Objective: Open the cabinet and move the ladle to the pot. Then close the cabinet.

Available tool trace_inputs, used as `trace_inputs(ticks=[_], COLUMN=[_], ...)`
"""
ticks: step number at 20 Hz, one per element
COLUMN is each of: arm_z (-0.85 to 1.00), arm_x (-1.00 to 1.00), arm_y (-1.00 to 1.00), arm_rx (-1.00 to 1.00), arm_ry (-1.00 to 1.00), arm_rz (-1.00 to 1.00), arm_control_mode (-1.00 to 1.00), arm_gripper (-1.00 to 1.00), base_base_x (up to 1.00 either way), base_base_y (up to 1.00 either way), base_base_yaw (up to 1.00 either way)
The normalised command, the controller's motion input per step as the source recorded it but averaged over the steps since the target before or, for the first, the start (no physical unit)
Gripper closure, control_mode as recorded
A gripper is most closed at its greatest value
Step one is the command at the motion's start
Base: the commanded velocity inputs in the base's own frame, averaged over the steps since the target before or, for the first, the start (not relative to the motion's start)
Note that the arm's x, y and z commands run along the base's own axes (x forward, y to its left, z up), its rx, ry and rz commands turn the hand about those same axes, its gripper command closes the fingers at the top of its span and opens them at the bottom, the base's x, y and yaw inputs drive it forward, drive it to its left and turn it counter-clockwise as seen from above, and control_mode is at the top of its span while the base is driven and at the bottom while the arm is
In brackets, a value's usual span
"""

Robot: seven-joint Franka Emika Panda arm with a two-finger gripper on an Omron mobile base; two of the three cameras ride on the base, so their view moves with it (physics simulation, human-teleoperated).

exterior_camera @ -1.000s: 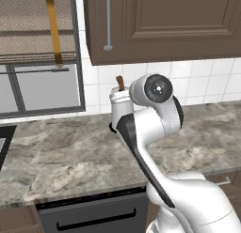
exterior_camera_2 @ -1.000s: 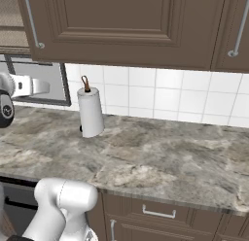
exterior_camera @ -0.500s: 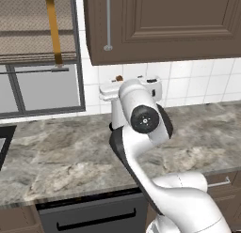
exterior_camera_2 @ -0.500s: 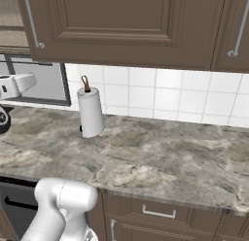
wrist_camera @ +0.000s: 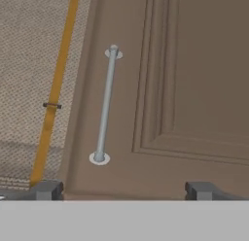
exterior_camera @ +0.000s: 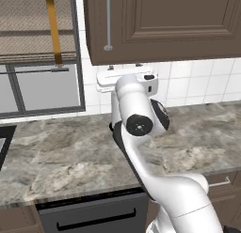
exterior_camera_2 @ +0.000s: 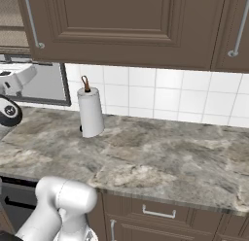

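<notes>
while the cabinet [wrist_camera: 185, 89] is shut, the gripper [wrist_camera: 124, 190] gapes, seemingly below its handle [wrist_camera: 106, 105]

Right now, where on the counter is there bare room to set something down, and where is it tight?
The marble counter lies bare from the paper-towel roll rightward to its far end, between the tile backsplash and the front edge. Tighter: left of the roll, where the arm rises and the open gripper faces the cabinet handle beside the window.
</notes>
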Motion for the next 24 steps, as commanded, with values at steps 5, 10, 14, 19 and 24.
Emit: trace_inputs(ticks=[5, 10, 14, 19, 24], arm_z=[0.27, 0.16, 0.10, 0.07, 0.06], arm_x=[0.33, 0.44, 0.39, 0.33, 0.35], arm_y=[0.06, 0.05, 0.05, 0.13, 0.09], arm_rx=[0.00, 0.00, 0.00, 0.00, 0.00], arm_ry=[-0.06, 0.00, 0.00, 0.00, 0.00], arm_rz=[0.00, 0.00, -0.01, -0.02, -0.02], arm_control_mode=[-1.00, -1.00, -1.00, -1.00, -1.00], arm_gripper=[-1.00, -1.00, -1.00, -1.00, -1.00], base_base_x=[0.00, 0.00, 0.00, 0.00, 0.00], base_base_y=[0.00, 0.00, 0.00, 0.00, 0.00], base_base_yaw=[0.00, 0.00, 0.00, 0.00, 0.00])
